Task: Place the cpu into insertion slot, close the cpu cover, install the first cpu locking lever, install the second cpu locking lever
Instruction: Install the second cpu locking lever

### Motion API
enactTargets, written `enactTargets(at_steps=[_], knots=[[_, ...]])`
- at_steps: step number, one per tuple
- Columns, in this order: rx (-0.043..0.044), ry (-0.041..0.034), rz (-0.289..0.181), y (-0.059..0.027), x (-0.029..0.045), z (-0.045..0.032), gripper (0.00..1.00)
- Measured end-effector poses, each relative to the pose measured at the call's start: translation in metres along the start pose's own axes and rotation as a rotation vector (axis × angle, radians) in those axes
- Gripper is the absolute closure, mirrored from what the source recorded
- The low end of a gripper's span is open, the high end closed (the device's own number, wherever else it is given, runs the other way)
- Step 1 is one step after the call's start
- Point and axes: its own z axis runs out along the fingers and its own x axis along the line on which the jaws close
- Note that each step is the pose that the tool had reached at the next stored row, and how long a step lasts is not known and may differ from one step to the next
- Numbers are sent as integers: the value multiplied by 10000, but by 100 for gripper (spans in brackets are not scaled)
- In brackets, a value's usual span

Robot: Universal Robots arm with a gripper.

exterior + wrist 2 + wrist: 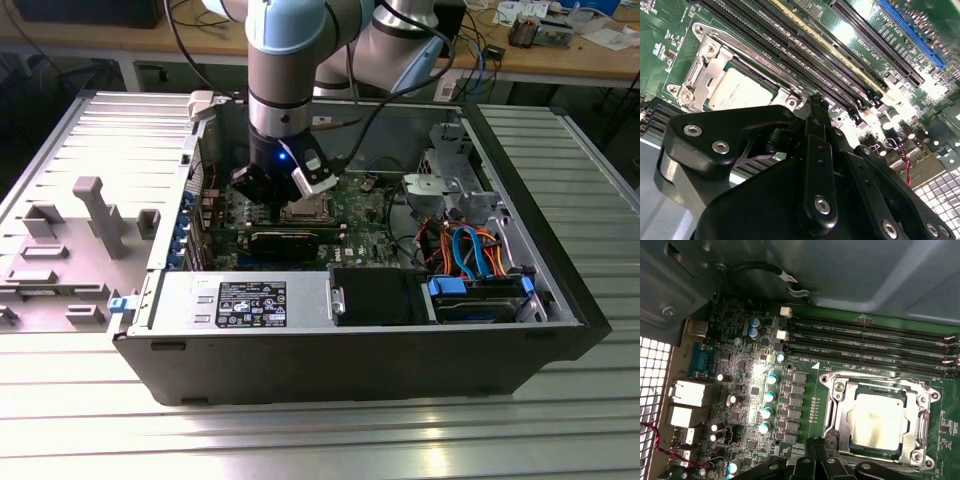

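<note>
Fingers (816, 107): drawn together, nothing between them; we list the gripper (816, 441) as poised just beside the insertion slot (826, 379).

Location: in the exterior view the slot sits at about 4 o'clock of the gripper.

Item: the cpu (875, 420), pale silver-grey square face, seated flat; the cpu cover (837, 410), a silver frame, lies around it.

Handling, in our judgement: lever work; we would press low and steadily, clear of the chip face.

Silver-grey arm (283, 75) w/ pale-blue joint caps; black gripper (816, 107), hex screws, blue LED
</note>
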Motion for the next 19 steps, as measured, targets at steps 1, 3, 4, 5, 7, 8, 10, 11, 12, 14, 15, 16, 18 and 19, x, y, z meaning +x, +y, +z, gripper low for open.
enactTargets(at_steps=[1,3,4,5,7,8,10,11,12,14,15,16,18,19], knots=[[-1,-2,0,9,-2,5,89],[1,-6,0,25,-5,19,89],[3,-7,1,35,-6,33,89],[0,-12,0,44,-9,42,89],[5,-16,-1,61,-14,59,89],[10,-13,0,68,-14,66,89],[8,-18,-2,73,-17,74,89],[5,-22,-2,73,-17,77,89],[-6,-28,0,62,-15,79,89],[-1,-25,0,37,-12,82,89],[4,-22,0,22,-9,84,89],[2,-23,1,17,-8,85,89],[5,-22,1,13,-8,86,89],[3,-24,-1,12,-8,80,89]])
